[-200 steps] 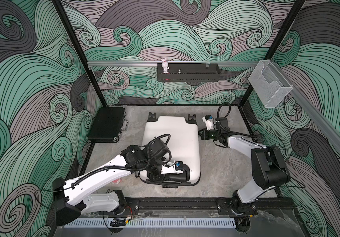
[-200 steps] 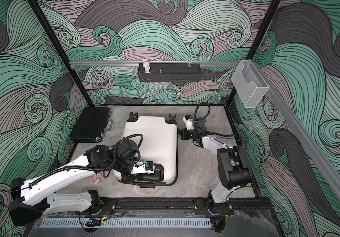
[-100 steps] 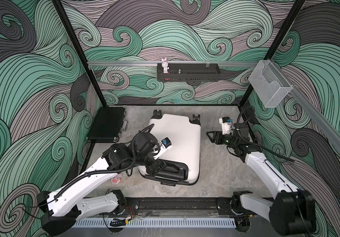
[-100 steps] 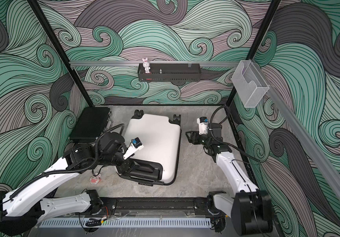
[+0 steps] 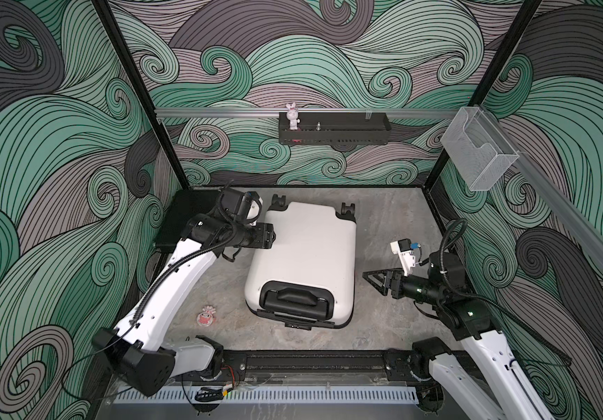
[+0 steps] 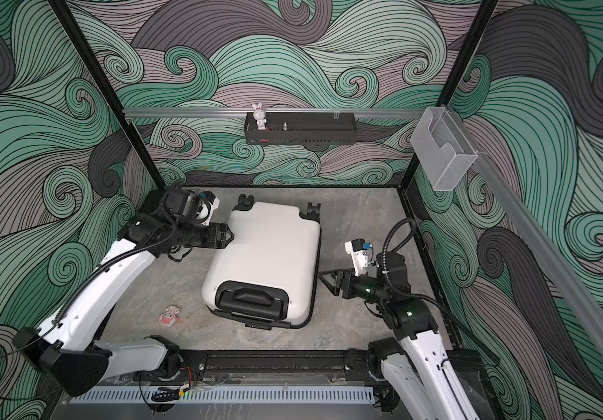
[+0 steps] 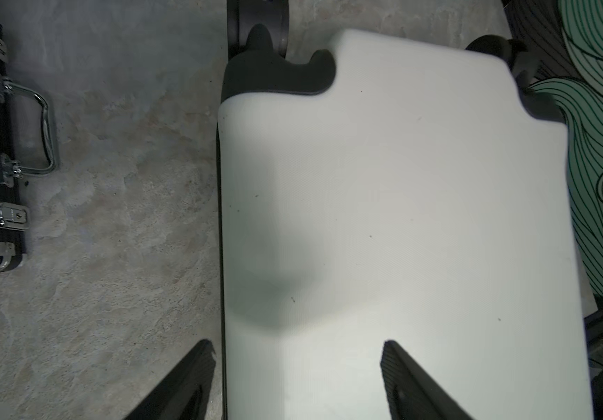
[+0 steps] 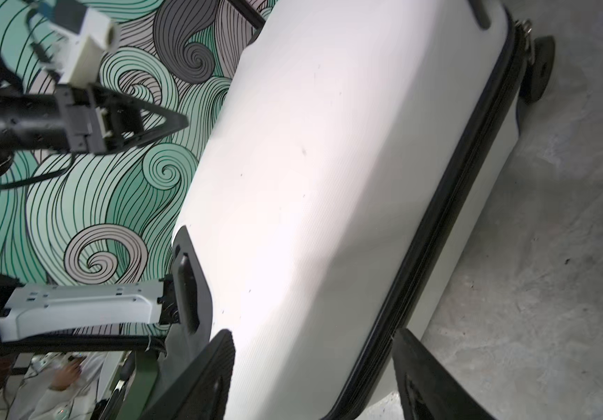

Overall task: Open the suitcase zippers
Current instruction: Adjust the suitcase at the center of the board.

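The white suitcase (image 5: 307, 254) lies flat mid-floor in both top views (image 6: 267, 247), black handle panel (image 5: 294, 300) toward the front and wheels at the back. The black zipper band (image 8: 449, 218) runs along its side seam, also visible as a dark line in the left wrist view (image 7: 220, 218). A small metal pull (image 8: 525, 32) shows near a wheel. My left gripper (image 5: 273, 236) (image 7: 298, 349) is open at the case's far left edge, one finger over the floor and one over the shell. My right gripper (image 5: 367, 274) (image 8: 314, 338) is open, just right of the case.
A flat black briefcase (image 5: 183, 218) with metal latches (image 7: 9, 214) lies at the back left, under my left arm. A small pink item (image 5: 206, 315) sits on the floor front left. A black shelf (image 5: 332, 129) and a clear holder (image 5: 478, 152) hang on the walls.
Both grippers opened. My left gripper left the handle panel and went to the case's far left edge. The right arm drew back toward the front right. The case turned slightly.
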You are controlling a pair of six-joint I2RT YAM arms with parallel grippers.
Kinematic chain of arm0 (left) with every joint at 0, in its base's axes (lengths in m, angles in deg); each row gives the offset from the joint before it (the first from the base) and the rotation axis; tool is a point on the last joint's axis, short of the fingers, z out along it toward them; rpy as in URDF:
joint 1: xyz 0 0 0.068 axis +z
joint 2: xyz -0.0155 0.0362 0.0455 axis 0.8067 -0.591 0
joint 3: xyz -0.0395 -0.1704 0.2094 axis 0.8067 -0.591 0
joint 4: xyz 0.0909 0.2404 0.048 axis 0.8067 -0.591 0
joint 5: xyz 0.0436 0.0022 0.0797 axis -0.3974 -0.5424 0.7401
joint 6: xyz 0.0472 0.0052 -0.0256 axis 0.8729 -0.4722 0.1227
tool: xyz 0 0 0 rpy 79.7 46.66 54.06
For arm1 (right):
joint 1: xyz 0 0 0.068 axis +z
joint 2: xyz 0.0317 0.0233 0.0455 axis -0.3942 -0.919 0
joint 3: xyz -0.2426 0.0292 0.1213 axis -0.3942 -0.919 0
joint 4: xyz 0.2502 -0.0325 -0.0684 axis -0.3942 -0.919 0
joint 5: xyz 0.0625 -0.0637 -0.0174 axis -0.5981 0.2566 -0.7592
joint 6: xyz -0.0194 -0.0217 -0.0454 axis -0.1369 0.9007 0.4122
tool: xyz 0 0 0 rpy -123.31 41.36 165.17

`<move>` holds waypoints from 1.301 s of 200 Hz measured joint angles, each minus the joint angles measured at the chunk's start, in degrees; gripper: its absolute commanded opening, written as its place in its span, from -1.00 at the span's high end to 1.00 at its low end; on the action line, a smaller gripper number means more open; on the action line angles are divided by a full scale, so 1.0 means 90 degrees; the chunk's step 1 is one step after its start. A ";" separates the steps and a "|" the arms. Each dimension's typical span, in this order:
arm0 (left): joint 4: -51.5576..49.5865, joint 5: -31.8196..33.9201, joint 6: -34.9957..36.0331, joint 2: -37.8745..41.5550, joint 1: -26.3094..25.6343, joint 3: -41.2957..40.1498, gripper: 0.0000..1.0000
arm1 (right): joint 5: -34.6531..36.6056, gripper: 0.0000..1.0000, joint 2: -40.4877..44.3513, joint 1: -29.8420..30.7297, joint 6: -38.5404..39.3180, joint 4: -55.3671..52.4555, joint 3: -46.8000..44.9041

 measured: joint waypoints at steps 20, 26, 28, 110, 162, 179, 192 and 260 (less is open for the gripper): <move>0.0100 -0.0189 0.0015 -0.0440 0.0097 0.0000 -0.45 | 0.0070 -0.35 0.0245 0.0374 -0.0192 -0.0134 -0.0194; 0.0126 -0.0262 0.0019 -0.0546 0.0109 0.0002 -0.44 | 0.0095 -0.34 0.0294 0.0500 -0.0238 -0.0160 -0.0250; 0.0136 -0.0291 0.0027 -0.0580 0.0117 0.0007 -0.44 | 0.0107 -0.33 0.0308 0.0544 -0.0262 -0.0172 -0.0265; 0.1010 -0.1328 0.0129 -0.1792 0.0294 0.0653 -0.28 | 0.1377 -0.25 -0.0109 0.3167 -0.0835 0.0600 -0.0597; 0.1443 -0.1433 0.0287 -0.2725 0.0301 0.1554 -0.23 | 0.2217 -0.29 -0.1746 0.4439 -0.0551 0.1307 -0.0075; 0.1166 -0.1406 0.0379 -0.3011 0.0289 0.2042 -0.23 | 0.2569 -0.30 -0.1863 0.4464 -0.0287 0.1406 -0.0046; 0.0865 -0.1343 0.0430 -0.3087 0.0272 0.2312 -0.23 | 0.2854 -0.32 -0.1683 0.4444 -0.0058 0.1416 -0.0066; -0.0420 -0.0289 0.0284 -0.0753 0.0248 0.1763 -0.28 | 0.3478 -0.39 0.0262 0.2450 0.1015 0.0889 -0.0148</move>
